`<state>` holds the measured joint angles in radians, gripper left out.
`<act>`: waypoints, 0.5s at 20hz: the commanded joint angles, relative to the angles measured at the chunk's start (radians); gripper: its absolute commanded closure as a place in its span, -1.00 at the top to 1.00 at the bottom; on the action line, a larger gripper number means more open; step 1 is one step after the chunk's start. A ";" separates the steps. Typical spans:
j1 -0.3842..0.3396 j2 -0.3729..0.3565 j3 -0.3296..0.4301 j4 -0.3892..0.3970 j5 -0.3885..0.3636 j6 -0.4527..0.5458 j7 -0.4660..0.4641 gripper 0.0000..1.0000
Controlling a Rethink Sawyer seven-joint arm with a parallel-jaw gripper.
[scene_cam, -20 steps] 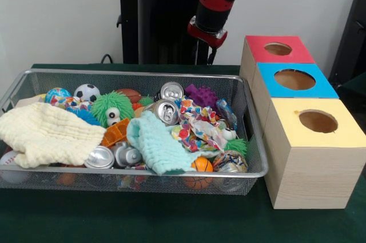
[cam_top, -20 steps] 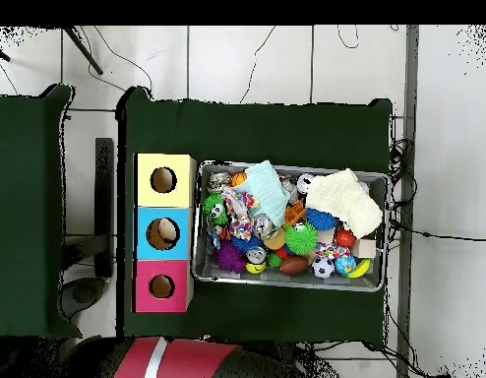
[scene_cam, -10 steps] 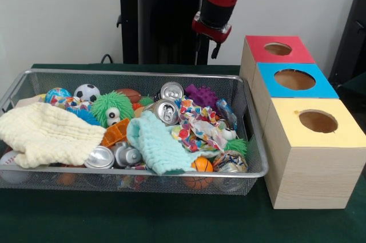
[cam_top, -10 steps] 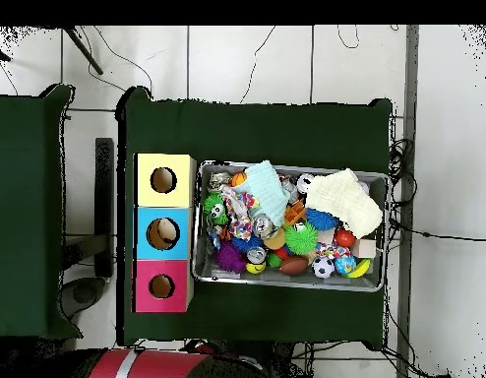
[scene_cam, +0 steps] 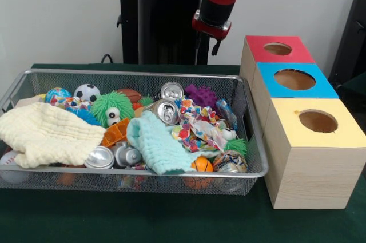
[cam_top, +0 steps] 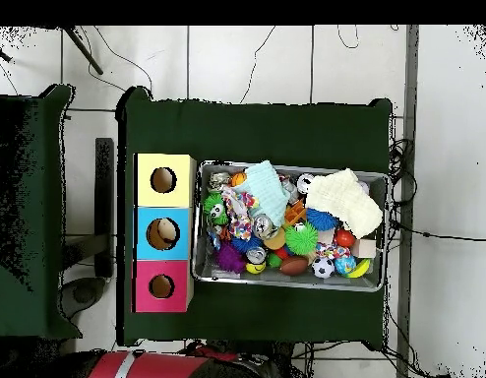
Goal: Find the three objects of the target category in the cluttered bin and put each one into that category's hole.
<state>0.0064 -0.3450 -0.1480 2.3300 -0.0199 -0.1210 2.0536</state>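
Three boxes stand in a row beside the wire bin [scene_cam: 251,140] on the green desk [scene_cam: 171,220]: a red box [scene_cam: 278,50], a blue box [scene_cam: 294,80] and a yellow box [scene_cam: 317,123], each with a round hole in its top. The arm's tool [scene_cam: 213,28] hangs high behind the bin's far rim, well apart from everything in it, and carries nothing that I can see — whether it is spread or pressed together I cannot tell.

The task does not name the category, so the targets are a guess. Drink cans are one candidate: one can [scene_cam: 171,90] lies by the far wall, a second can [scene_cam: 166,111] sits just in front of it, touching the patterned cloth [scene_cam: 197,126], and a third can [scene_cam: 100,157] lies at the near wall beside the cream towel [scene_cam: 48,134].

Risks, as I judge them: the cans lie tilted among soft clutter, so a descent could glance off a rounded side or pinch a fold of the teal cloth [scene_cam: 157,146] along with a can and drag it out. The towels may hide further items. The green furry ball [scene_cam: 111,107] and the small balls could roll and shift a target — and a can carried crosswise may catch on a hole's edge rather than drop through.
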 commanded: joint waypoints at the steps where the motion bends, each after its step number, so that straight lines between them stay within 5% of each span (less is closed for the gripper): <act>1: -0.030 -0.003 0.038 -0.215 -0.045 0.060 0.012 1.00; 10: -0.075 0.122 0.067 -0.292 -0.076 -0.021 0.048 1.00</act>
<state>-0.0149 -0.3141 -0.1482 2.2803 -0.0751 -0.1138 2.0536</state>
